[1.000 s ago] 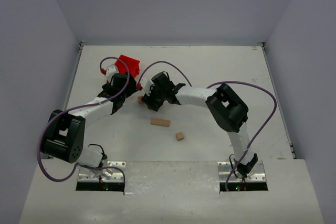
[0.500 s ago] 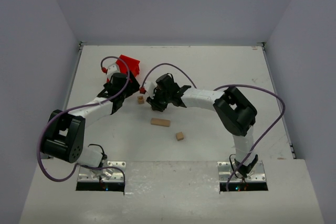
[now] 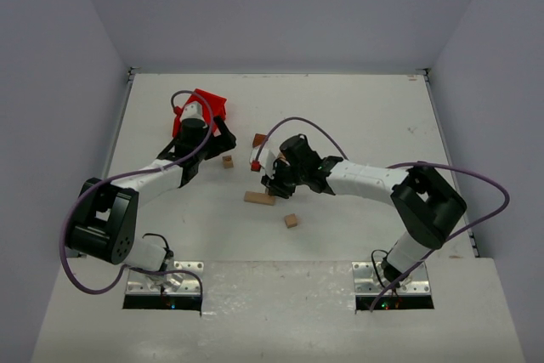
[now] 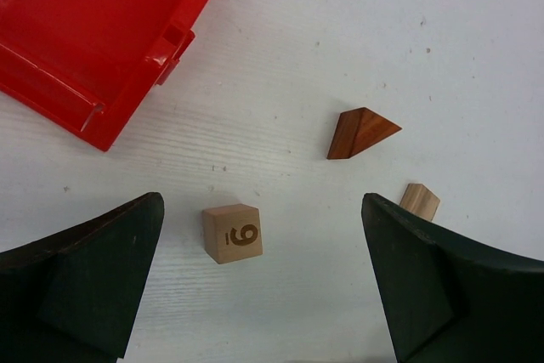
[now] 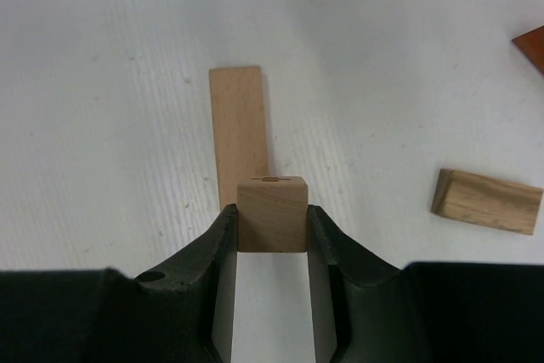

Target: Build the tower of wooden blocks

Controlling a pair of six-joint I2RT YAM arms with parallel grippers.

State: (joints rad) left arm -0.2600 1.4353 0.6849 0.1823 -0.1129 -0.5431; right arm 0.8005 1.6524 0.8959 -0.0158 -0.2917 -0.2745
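My right gripper is shut on a pale tan cube and holds it over the near end of a flat tan slab. My left gripper is open and empty, its fingers wide apart. A tan cube marked with a numeral lies just ahead between them. The reddish-brown wedge lies on the table beyond. A short tan block lies near the wedge. Another tan cube sits nearer the bases.
A red plastic bin lies tipped at the back left, close to the left gripper. The white table is walled at the back and on both sides. Purple cables loop over both arms.
My right gripper has moved toward the near right with the cube in it, from beside the numbered cube to over the slab. The wedge is now uncovered. The left gripper shifted slightly.
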